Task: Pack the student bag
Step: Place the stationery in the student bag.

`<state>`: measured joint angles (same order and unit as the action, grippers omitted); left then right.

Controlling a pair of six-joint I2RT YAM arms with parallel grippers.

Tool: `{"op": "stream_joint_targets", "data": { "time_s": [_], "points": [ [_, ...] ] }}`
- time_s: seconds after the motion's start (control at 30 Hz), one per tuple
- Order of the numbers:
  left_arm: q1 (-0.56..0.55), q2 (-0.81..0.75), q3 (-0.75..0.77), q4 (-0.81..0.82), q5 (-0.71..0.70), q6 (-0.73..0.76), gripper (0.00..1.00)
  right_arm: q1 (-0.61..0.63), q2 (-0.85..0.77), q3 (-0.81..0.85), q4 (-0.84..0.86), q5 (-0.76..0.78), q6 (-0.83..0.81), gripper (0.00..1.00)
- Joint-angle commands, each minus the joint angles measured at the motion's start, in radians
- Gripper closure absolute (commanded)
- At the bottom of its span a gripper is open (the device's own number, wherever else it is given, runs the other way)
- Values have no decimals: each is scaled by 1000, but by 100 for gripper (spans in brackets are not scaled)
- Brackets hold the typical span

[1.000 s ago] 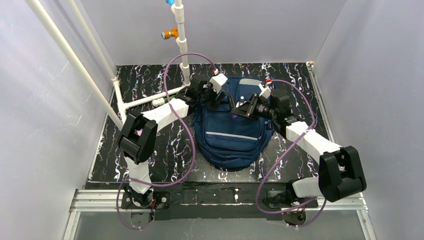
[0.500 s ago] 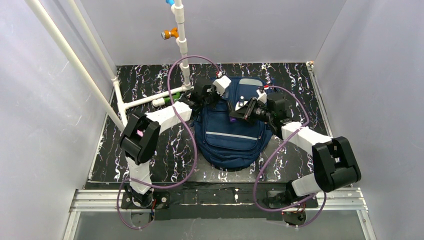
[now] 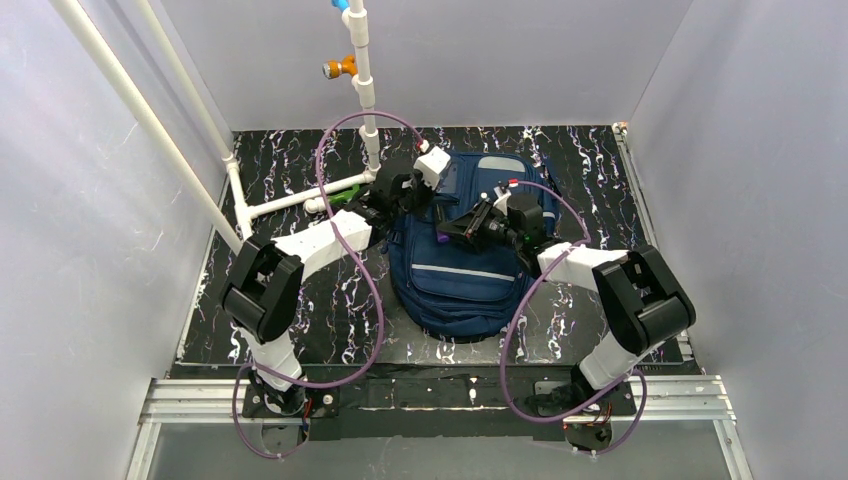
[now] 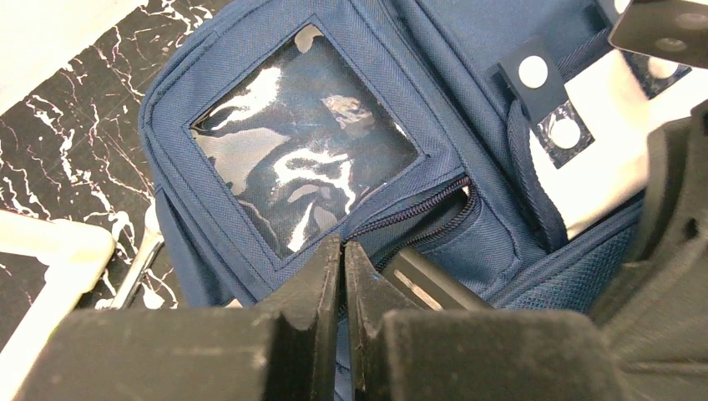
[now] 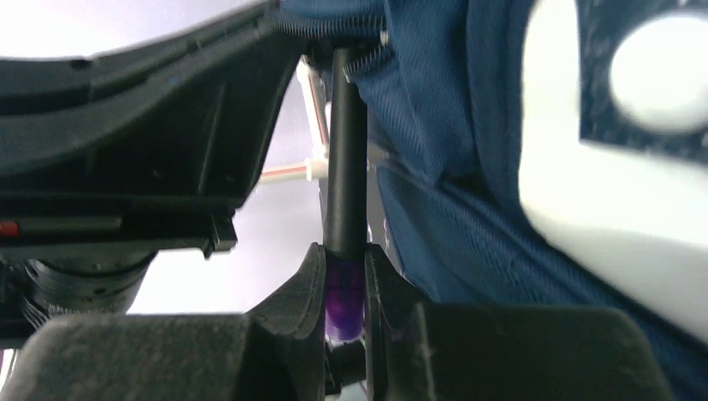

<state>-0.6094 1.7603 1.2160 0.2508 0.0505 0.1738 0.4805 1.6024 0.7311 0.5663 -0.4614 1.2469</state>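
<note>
The student bag (image 3: 462,285) is laid centrally on the table (image 3: 590,170), its long axis running away from the arm bases and its front-pocket zip (image 4: 417,219) towards the far end. The black pen (image 5: 345,159), clamped in the right gripper (image 5: 344,271), is pointed into that zip. The left gripper (image 4: 342,271) is pressed shut at the zip's edge.

L gripper (image 4: 342,248) closed, R gripper (image 5: 344,263) clamped, arms fwd

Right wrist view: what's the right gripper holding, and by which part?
The right gripper pinches a black pen by its purple end; the other end reaches the student bag's zipper.
</note>
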Motion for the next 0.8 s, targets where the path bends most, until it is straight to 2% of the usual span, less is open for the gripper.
{"op": "stream_joint_targets", "data": {
  "time_s": [0.0, 0.07, 0.1, 0.13, 0.27, 0.43, 0.5, 0.63, 0.77],
  "points": [
    [8, -114, -24, 35, 39, -67, 100, 13, 55, 51, 167, 134, 31, 99],
    [8, -118, -34, 35, 47, -79, 100, 16, 95, 80, 195, 164, 36, 99],
    [8, -121, -38, 35, 48, -82, 100, 17, 118, 97, 195, 191, 28, 95],
    [8, -122, -41, 35, 48, -84, 100, 19, 146, 128, 185, 208, 9, 84],
    [8, -121, -36, 33, 56, -92, 100, 18, 222, 212, 167, 218, -96, 62],
    [8, -121, -42, 33, 52, -94, 100, 21, 125, 232, -86, 258, -287, 35],
    [8, -117, -43, 33, 51, -94, 100, 25, 75, 231, -182, 280, -361, 27],
    [8, -115, -48, 33, 60, -97, 100, 45, 1, 257, -397, 319, -531, 24],
    [8, -118, -52, 33, 55, -99, 100, 93, -45, 266, -470, 340, -639, 24]
  ]
}}
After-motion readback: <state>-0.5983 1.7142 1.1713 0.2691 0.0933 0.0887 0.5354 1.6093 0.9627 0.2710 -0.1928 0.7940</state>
